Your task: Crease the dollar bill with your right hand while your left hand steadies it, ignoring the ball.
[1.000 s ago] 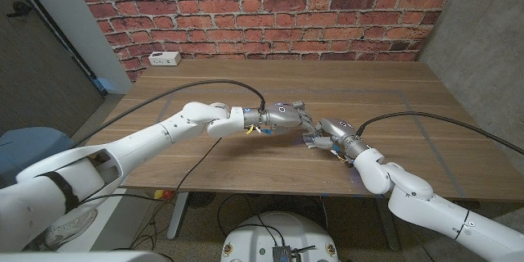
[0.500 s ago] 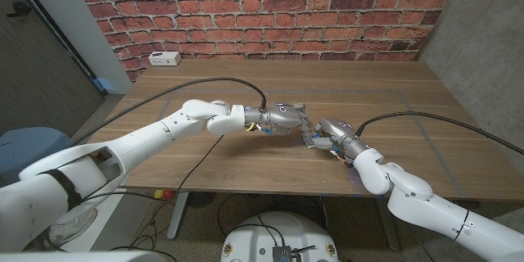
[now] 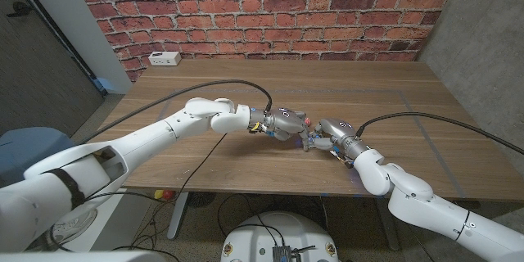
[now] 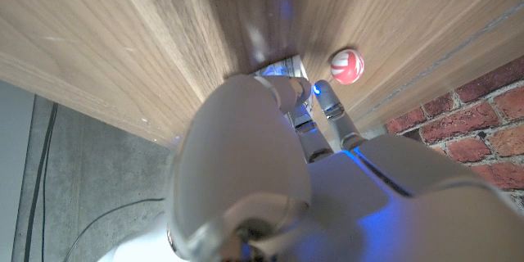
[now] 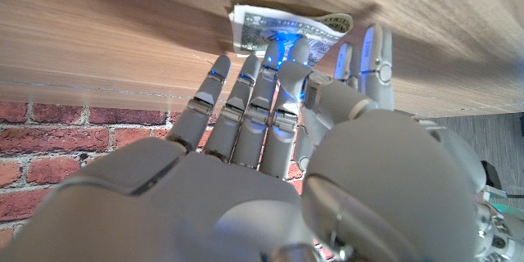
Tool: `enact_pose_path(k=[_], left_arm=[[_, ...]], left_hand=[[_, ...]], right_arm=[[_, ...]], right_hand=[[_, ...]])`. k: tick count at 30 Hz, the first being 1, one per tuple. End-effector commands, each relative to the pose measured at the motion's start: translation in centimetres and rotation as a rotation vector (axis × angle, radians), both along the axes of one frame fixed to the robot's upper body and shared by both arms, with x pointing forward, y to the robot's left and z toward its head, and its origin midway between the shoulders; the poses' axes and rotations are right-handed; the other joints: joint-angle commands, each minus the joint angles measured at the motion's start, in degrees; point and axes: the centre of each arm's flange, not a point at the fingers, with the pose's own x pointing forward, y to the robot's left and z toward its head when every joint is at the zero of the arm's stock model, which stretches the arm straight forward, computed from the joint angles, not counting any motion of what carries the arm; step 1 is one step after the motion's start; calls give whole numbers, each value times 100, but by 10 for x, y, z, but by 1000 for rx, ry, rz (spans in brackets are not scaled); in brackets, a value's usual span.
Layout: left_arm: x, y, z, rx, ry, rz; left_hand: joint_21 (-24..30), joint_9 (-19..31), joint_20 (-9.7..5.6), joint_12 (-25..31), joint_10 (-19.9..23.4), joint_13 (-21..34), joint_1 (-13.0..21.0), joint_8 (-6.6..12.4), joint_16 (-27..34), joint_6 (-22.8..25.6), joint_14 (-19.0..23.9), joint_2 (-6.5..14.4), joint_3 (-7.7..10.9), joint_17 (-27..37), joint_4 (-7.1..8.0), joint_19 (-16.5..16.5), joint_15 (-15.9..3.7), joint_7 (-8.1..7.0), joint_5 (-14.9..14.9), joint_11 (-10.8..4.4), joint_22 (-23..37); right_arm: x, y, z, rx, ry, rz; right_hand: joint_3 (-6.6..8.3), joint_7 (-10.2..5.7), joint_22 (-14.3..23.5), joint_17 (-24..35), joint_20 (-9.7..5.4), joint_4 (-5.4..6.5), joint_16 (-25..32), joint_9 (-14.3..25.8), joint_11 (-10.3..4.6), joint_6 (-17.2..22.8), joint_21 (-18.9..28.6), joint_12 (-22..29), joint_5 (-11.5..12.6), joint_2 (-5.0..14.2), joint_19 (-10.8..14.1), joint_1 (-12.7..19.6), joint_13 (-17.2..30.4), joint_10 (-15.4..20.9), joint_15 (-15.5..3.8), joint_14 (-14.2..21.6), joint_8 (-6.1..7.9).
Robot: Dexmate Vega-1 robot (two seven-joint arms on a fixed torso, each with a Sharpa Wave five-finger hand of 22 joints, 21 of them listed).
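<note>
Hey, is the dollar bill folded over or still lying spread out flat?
Folded. In the right wrist view the dollar bill shows doubled layers stacked along one edge, lying on the wooden table, with fingertips on it.

We see the two hands crowded together at the middle of the table [image 3: 393,123]: the left hand [image 3: 286,123] and the right hand [image 3: 326,133] meet over the dollar bill [image 5: 282,31], so little room is between them. A ball [image 4: 345,65] lies near them (seen from the left wrist). A white box [image 3: 165,59] stands at the upper left, well apart from both hands. The right half of the wood is bare.
</note>
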Motion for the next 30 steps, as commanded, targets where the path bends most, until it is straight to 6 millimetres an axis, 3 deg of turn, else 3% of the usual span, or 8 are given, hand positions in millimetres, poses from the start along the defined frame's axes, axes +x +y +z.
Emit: enact_pose_path(k=[1, 6, 13, 22, 24, 26, 27, 30], left_arm=[[9, -1, -13, 130, -64, 161], [9, -2, -15, 145, -35, 188], [13, -2, -18, 158, 18, 229], [11, 6, -1, -1, 81, 163], [4, 13, 10, -113, 50, 100], [-4, 22, 20, -237, -14, 38], [-9, 27, 23, -304, -58, -2], [-17, 39, 28, -472, -164, -78]], left_hand=[[31, -1, -5, -100, -123, -67, -14, -67, -61, -178, -102, -50, -41, 7, 3, -1421, -614, -14, 55, -2, 15], [34, -5, -66, -31, 273, -188, -129, 58, -29, 213, 196, -51, -61, -60, 13, -1398, -670, 182, 124, 134, 20], [69, -21, -41, -418, -373, -318, -283, -150, -137, -497, 457, -57, 67, -284, -4, -1109, -665, 383, 265, 364, 19], [36, -18, -84, -614, -775, -338, -361, -103, -416, -863, 227, -120, 268, -561, 9, -729, -496, 562, 365, 530, -7], [-113, -12, 83, -672, -984, -314, -1012, -142, -402, -1233, 288, -70, 22, -638, 427, -700, -389, 424, 281, 655, -29], [-402, -8, 11, -842, -1841, -289, -2013, -155, -526, -2093, -234, -108, -420, -716, 817, -681, -238, 238, 97, 627, -50], [-666, -5, -69, -811, -2226, -260, -2524, -137, -555, -2542, -736, -60, -640, -751, 927, -647, -75, 153, -11, 642, -70], [-1026, -15, -143, -847, -2825, -254, -3082, -150, -549, -3035, -1181, -160, -870, -787, 999, -623, -74, -120, -147, 536, -76]], right_arm=[[-2, -2, -1, -1, -3, 2], [-3, -3, -2, 0, -1, 3], [-5, -4, -2, 0, -8, 3], [-5, -5, -3, 1, -4, 0], [-5, -5, -3, 0, -2, -1], [-6, -5, -4, 0, -2, -2], [-6, -5, -4, -1, -2, -3], [-6, -4, -4, -1, -4, -2]], right_hand=[[46, 50, 17, 19, -15, 7, 15, 9, 300, 39, -14, 6, 30, -64, 17, 1, 14, 340, -95, 23, 25], [55, 45, 17, 17, -18, 5, 12, 9, 333, 43, -14, 2, 34, -69, 17, 3, 14, 349, -101, 22, 25], [65, 44, 17, 18, -16, 8, 13, 9, 297, 35, -14, -9, 38, -72, 16, 4, 14, 346, -97, 30, 20], [58, 48, 18, 32, -16, 10, 21, 8, 282, 31, -14, -25, 36, -71, 15, 7, 15, 342, -104, 31, 17], [59, 44, 18, 32, -16, 11, 19, 9, 312, 21, -13, -26, 37, -72, 17, 7, 15, 347, -105, 27, 13], [57, 59, 18, 37, -16, 10, 20, 9, 316, 33, -13, -27, 36, -64, 15, 13, 16, 349, -97, 21, 18], [55, 55, 18, 40, -15, 15, 16, 9, 307, 32, -13, -28, 35, -59, 16, 13, 16, 350, -88, 6, 17], [52, 52, 18, 44, -16, 15, 23, 9, 315, 22, -13, -35, 34, -58, 15, 14, 16, 339, -90, 18, 14]])
